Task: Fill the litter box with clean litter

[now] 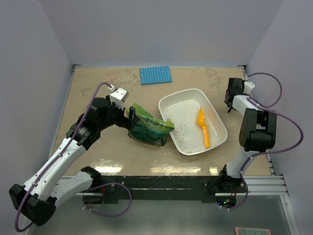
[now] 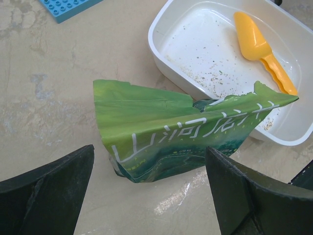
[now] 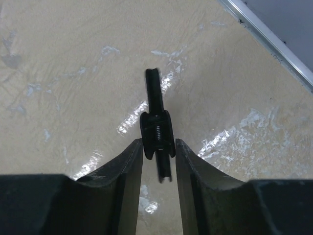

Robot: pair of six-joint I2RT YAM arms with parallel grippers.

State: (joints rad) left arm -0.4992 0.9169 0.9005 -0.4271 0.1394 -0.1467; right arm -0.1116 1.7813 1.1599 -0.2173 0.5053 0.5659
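The white litter box (image 1: 165,104) sits right of centre, holding an orange scoop (image 1: 203,126) and only a thin scatter of litter grains (image 2: 210,78). A crinkly green bag (image 1: 149,129) lies against its left rim, the torn top reaching over the rim (image 2: 274,100). My left gripper (image 1: 131,113) is open above the bag, both fingers apart from the bag (image 2: 149,149). My right gripper (image 1: 229,100) is at the far right of the table, off the box. Its fingertips (image 3: 159,147) are on either side of a small black spring clip (image 3: 156,125).
A blue studded mat (image 1: 155,75) lies flat at the back of the table. Grey walls enclose the table on three sides, and a metal edge strip (image 3: 274,41) runs close to the right gripper.
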